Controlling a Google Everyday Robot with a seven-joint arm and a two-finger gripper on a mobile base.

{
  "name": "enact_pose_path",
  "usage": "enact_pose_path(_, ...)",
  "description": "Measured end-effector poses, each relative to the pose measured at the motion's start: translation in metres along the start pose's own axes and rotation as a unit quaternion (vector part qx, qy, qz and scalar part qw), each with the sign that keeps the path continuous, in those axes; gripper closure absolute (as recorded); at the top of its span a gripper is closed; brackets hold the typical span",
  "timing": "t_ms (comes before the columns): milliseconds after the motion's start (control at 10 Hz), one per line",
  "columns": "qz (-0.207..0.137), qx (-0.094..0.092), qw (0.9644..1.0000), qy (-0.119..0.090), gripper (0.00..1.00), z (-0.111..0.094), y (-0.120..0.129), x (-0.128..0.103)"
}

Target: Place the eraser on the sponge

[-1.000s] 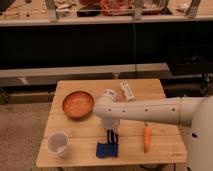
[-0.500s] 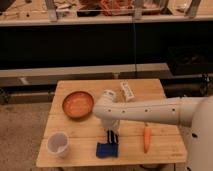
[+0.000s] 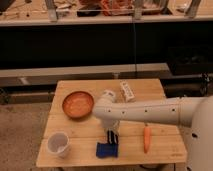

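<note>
Dark blue against the pale wood, the eraser lay flat near the front edge of the tabletop, between the white cup and the carrot. The gripper hung down from the long white arm, its tip right over the eraser's far edge, touching it or just short of it; I could not say which. Whether it was clenched or released I could not tell either. The eraser I could pick out on its own. I saw no black block lying apart on the wood, and the dark mass at the gripper's tip was its own black fingers, with the eraser still on the table below them. Set against the two earlier looks, very little had changed. The arm reached across at the same slant and the gripper stood over the same spot, perhaps a shade lower. The eraser, cup, carrot, orange bowl and white sponge had not shifted. To me that stillness looked like the lead-up to the grasp, slow and close to the eraser, which had not yet been picked up.
</note>
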Motion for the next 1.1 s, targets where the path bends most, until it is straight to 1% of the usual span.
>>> enact_pose_path(100, -0.001, 0.0, 1.0, 0.0, 0.71, 0.0, 0.0001, 0.0)
enact_pose_path(200, -0.003, -0.001, 1.0, 0.001, 0.7, 0.0004, 0.0003, -0.0003)
enact_pose_path(400, -0.008, -0.002, 1.0, 0.002, 0.71, 0.0001, -0.0009, -0.0008)
enact_pose_path(500, -0.01, -0.002, 0.9999, 0.003, 0.75, 0.0, -0.0017, -0.0012)
enact_pose_path(700, -0.016, -0.003, 0.9999, 0.004, 0.75, 0.0007, -0.002, -0.0017)
enact_pose_path(800, -0.017, -0.003, 0.9998, 0.005, 0.71, 0.0008, -0.0023, -0.0018)
enact_pose_path(900, -0.018, -0.003, 0.9998, 0.005, 0.62, 0.0009, -0.0025, -0.002)
enact_pose_path(1000, -0.019, -0.004, 0.9998, 0.005, 0.57, 0.0009, -0.0025, -0.0023)
enact_pose_path(1100, -0.019, -0.004, 0.9998, 0.006, 0.55, 0.0007, -0.0024, -0.0022)
